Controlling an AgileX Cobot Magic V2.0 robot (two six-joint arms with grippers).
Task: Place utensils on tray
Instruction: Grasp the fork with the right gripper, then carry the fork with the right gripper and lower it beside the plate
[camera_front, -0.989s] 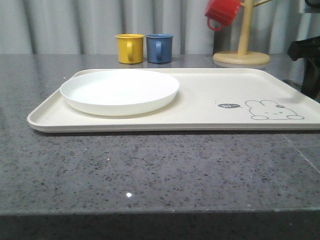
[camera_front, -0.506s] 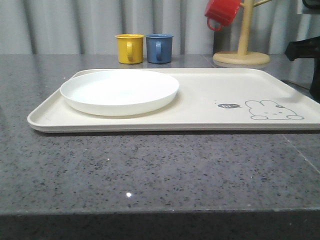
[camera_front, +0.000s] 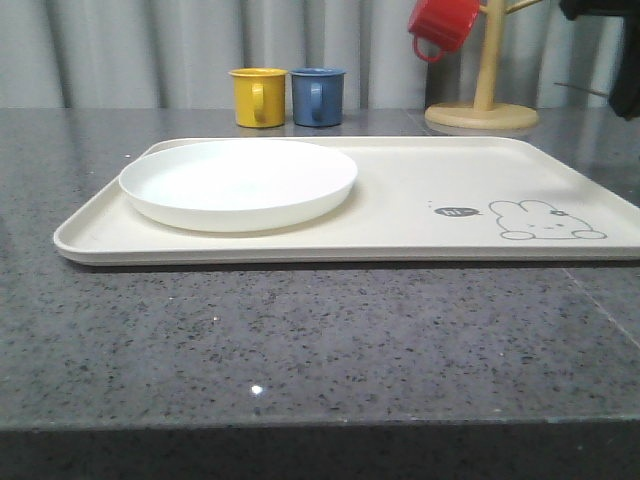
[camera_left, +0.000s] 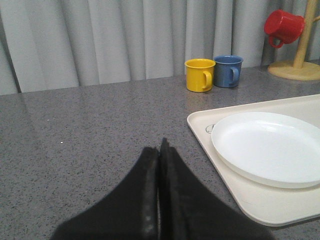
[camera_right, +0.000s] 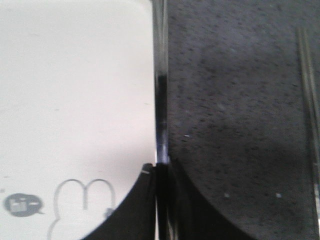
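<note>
Utensils here come down to one thin shiny metal piece (camera_right: 161, 100) pinched in the right claw (camera_right: 161, 172), whose fingers are closed tight on its lower end. It runs straight out from the fingertips, its long axis lying along the cream tray's (camera_front: 400, 215) edge, so the rabbit drawing (camera_right: 82, 207) sits on one side and bare grey counter (camera_right: 240, 125) on the other. A sideways shift over the rim looks like what the placing turns on. Blur hides whether this is a chopstick or a handle. Another slim metal strip (camera_right: 307, 95) lies on the counter well apart. The left claw (camera_left: 160, 150) hovers pressed closed and empty, near the white plate (camera_left: 270, 147).
</note>
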